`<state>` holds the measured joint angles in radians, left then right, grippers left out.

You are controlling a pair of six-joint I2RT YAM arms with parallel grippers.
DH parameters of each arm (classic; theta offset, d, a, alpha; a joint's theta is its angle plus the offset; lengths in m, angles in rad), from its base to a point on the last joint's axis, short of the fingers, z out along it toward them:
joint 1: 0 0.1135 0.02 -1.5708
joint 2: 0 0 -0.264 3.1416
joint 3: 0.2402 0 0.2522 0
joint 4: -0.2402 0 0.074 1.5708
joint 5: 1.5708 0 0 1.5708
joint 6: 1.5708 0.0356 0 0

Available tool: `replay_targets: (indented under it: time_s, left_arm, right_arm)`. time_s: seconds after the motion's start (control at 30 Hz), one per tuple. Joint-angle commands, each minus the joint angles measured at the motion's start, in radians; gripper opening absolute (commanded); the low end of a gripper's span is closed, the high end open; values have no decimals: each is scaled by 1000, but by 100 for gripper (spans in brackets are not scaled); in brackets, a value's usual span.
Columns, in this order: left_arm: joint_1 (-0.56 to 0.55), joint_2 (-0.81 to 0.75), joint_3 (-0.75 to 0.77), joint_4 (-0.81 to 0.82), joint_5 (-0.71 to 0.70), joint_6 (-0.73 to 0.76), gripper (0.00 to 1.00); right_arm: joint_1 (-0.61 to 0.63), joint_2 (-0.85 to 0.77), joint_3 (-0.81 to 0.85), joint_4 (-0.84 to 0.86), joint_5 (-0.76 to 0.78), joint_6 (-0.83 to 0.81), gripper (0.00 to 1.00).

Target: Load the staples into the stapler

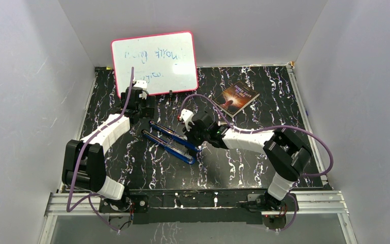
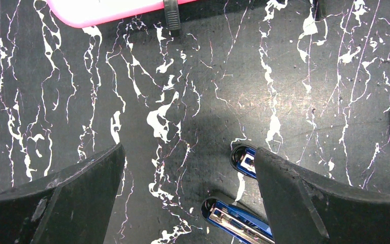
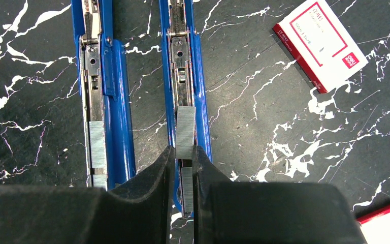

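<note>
Here, my right gripper [image 3: 183, 157] is clenched on the staples [image 3: 185, 129], a short silvery strip pinched by its sides between my pads. Its front half sticks out past my fingertips over the right-hand channel of the opened blue stapler [image 3: 202, 101]. The strip's long axis runs straight ahead of my jaws, in line with the channel, its free end pointing away from me towards the spring and pusher. Whether it touches the rail I cannot tell. The risk, as I judge it, is that a slight tilt or sideways drift in my pinch could hang the strip on the blue wall or snap it, and letting go early could drop it askew. A second strip [image 3: 97, 145] lies in the channel left of my jaws. My left gripper [image 2: 188, 151] hangs released and empty, the stapler's ends just beside its right finger, so nothing braces the stapler against sliding.
</note>
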<state>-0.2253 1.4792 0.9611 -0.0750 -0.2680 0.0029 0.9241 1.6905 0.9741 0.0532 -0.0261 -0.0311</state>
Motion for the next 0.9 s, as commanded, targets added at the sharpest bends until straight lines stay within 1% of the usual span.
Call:
replay_targets:
  time_s: [0.0,0.87]
  left_arm:
    - [5,-50,-2,12,9,-6,98]
    - [5,-54,-4,12,8,-4,98]
  right_arm:
    - [-2,3,41,10,-13,4,0]
    - [-3,37,87,-84,-20,-21,0]
